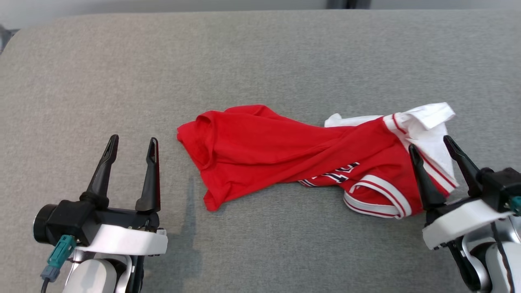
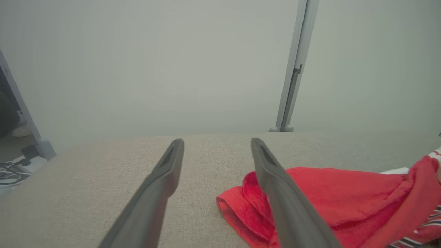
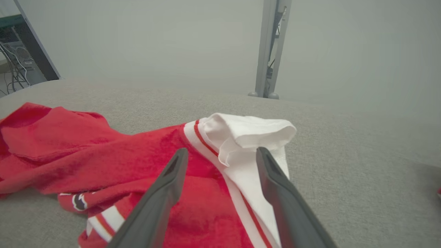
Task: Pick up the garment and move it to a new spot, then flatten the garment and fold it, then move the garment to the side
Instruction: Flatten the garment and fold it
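The garment [image 1: 285,156] is a red shirt with white sleeves and red-and-white striped trim, lying crumpled across the middle of a grey cushioned surface [image 1: 260,61]. My left gripper [image 1: 132,143] stands open at the lower left, apart from the garment's red hem end [image 2: 237,210], with nothing between its fingers. At the lower right my right gripper [image 1: 432,143] is open over the garment's white sleeve [image 3: 251,132], its two fingers to either side of the striped seam; no cloth is pinched.
The grey surface extends wide to the left and back of the garment. A grey metal post [image 3: 270,48] stands beyond the far edge against a pale wall. Cables and equipment [image 2: 13,168] lie on the floor off the left edge.
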You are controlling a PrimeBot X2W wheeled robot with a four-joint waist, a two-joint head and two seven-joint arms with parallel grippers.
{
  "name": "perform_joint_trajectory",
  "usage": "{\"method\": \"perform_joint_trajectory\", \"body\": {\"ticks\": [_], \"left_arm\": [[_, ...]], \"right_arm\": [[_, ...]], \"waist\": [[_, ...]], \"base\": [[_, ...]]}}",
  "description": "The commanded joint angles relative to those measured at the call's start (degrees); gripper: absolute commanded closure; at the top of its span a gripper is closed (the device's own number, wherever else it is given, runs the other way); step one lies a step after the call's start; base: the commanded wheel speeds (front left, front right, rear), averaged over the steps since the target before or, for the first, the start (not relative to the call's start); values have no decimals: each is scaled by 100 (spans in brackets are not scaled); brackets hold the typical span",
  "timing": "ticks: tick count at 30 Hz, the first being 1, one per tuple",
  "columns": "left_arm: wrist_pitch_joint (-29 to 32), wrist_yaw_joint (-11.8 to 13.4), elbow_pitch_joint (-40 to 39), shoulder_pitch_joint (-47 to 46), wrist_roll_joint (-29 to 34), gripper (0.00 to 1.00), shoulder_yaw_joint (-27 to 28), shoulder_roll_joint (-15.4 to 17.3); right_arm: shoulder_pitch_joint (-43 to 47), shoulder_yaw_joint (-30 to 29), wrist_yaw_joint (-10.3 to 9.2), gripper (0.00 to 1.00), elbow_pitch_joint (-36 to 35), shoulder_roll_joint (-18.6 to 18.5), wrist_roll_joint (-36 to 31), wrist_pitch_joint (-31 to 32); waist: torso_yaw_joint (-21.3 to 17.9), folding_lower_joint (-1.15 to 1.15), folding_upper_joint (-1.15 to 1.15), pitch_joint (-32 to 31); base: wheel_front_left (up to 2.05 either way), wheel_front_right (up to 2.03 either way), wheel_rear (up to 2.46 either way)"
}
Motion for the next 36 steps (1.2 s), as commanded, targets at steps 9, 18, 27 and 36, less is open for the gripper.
{"method": "perform_joint_trajectory", "body": {"ticks": [9,18,27,36], "left_arm": [[-108,-74,184,-209,-58,0,-8,-143],[-137,-127,248,-244,9,0,57,-145],[-147,-135,191,-203,52,0,124,-66],[-149,-154,213,-242,40,0,114,-56]], "right_arm": [[-640,-167,-2,0,947,75,-465,-32],[-478,-496,-2,100,733,222,-481,-154],[-164,-1048,-2,100,-338,-7,-367,48],[356,-997,-2,100,-136,7,-102,194]], "waist": [[403,0,0,324],[205,0,0,315],[-155,0,0,271],[-249,0,0,258]], "base": [[0,0,0],[0,0,0],[0,0,0],[0,0,0]]}}
